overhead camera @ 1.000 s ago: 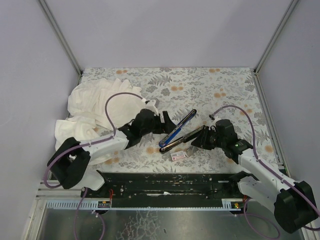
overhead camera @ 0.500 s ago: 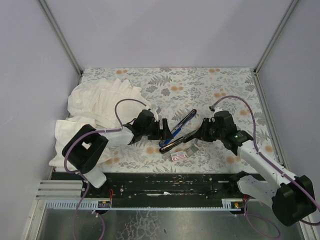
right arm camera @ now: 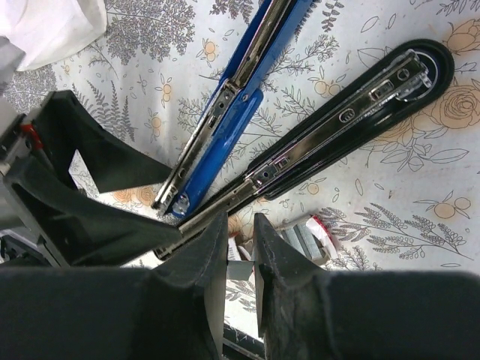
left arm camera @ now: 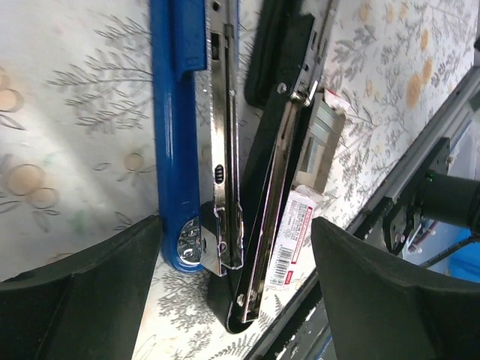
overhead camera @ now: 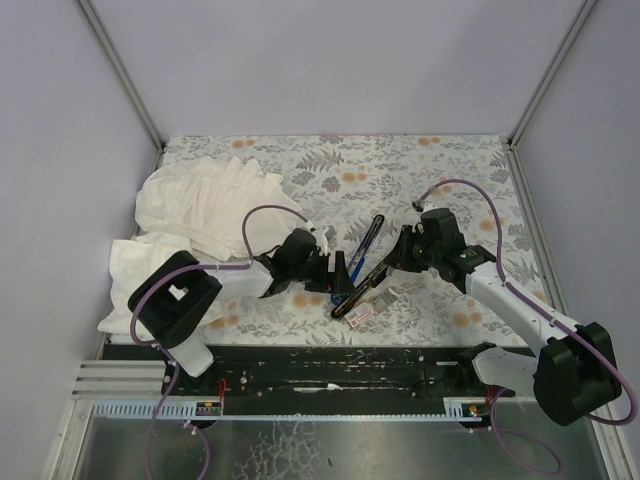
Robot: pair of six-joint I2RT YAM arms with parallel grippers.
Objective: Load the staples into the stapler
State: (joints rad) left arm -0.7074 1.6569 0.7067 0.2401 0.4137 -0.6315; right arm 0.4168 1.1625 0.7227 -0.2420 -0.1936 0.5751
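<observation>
Two left fingers stand wide apart, either side of the hinge end of the slim blue and black stapler, opened toward twelve o'clock. The right fingers are nearly together beside it; whether they pinch it, I cannot tell.

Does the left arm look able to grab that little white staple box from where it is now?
Probably not directly. The left hand stands open astride the hinge end of the stapler, and the staple box lies beyond its black base, close against it, so the stapler blocks the way.
</observation>
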